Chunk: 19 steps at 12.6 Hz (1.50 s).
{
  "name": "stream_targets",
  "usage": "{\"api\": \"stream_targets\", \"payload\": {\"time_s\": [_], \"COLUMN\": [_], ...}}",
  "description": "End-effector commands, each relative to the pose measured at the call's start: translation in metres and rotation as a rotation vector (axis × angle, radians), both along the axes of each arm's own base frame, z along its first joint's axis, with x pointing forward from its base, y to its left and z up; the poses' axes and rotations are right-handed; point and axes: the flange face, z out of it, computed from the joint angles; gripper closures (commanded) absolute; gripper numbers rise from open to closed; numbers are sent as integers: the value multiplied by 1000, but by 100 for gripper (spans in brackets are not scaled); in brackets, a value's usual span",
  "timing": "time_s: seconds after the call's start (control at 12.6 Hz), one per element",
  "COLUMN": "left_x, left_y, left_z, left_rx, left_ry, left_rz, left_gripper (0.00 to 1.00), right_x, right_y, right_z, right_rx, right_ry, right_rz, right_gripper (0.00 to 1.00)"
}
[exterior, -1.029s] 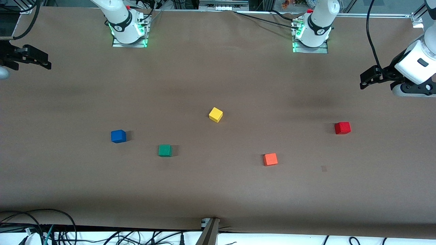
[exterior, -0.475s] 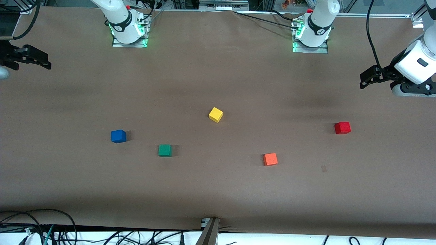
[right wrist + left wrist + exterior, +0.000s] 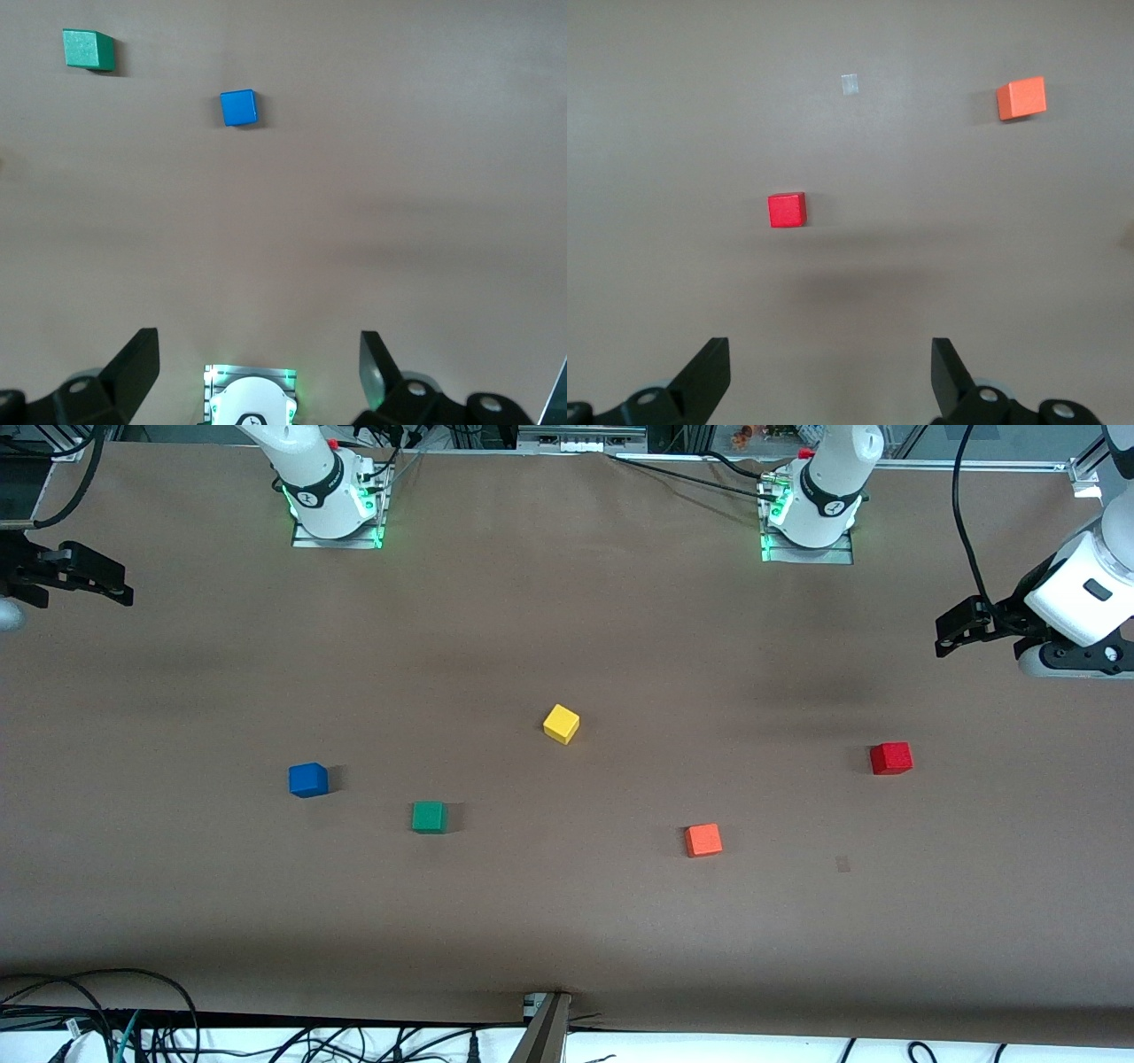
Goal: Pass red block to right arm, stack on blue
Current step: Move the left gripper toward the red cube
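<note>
Red block (image 3: 890, 758) looks light, rigid; pinch flat sides. Left gripper (image 3: 946, 633) at its one o'clock, right gripper (image 3: 120, 589): both spread, empty.

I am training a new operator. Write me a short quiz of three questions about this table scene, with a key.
1. True or false: the red block lies toward the left arm's end of the table.
2. Which cube is nearest the front camera: A yellow cube, B orange cube, C blue cube?
3. Fill in: the left end effector and right end effector are both ___.

Key: 1 true; 2 B; 3 open, holding nothing.
</note>
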Motion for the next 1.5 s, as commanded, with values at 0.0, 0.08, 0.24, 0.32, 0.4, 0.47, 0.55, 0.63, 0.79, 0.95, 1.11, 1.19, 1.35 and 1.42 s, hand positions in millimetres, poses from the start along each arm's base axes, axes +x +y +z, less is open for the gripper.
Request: {"api": "stream_targets", "payload": {"time_s": [0.0, 0.08, 0.24, 0.32, 0.4, 0.47, 0.55, 0.63, 0.79, 0.95, 1.11, 1.19, 1.35, 1.42], "left_x": [13, 16, 19, 20, 20, 19, 19, 15, 12, 12, 11, 12, 7, 2], "left_y": [-1, 0, 1, 1, 3, 9, 16, 23, 29, 48, 58, 58, 60, 62], "left_z": [0, -4, -11, -12, -14, -20, -26, -39, -57, -91, -134, -153, -191, -210], "left_rx": [-13, -14, -10, -8, -11, -10, -10, -10, -9, -12, -15, -13, -3, 19], "left_ry": [12, 18, 30, 32, 37, 50, 67, 104, 144, 135, 89, 57, 15, -2], "left_rz": [3, 5, 5, 3, -4, 5, 16, 28, 39, 71, 87, 83, 81, 65], "left_gripper": [0, 0, 0, 0, 0, 0, 0, 0, 0, 0, 0, 0, 0, 0], "right_x": [0, 0, 0, 0, 0, 0, 0, 0, 0, 0, 0, 0, 0, 0], "right_y": [-3, -3, -3, -3, -3, -3, -3, -3, -3, -4, -3, -3, -3, -4], "right_z": [4, 4, 4, 4, 4, 4, 4, 4, 4, 4, 4, 4, 4, 4], "right_rx": [-3, -3, -3, -3, -3, -3, -3, -3, -3, -3, -3, -3, -3, -3], "right_ry": [-7, -7, -7, -7, -7, -7, -7, -7, -7, -7, -7, -7, -7, -7], "right_rz": [8, 8, 8, 8, 8, 8, 8, 8, 8, 6, 8, 8, 8, 6], "right_gripper": [0, 0, 0, 0, 0, 0, 0, 0, 0, 0, 0, 0, 0, 0]}}
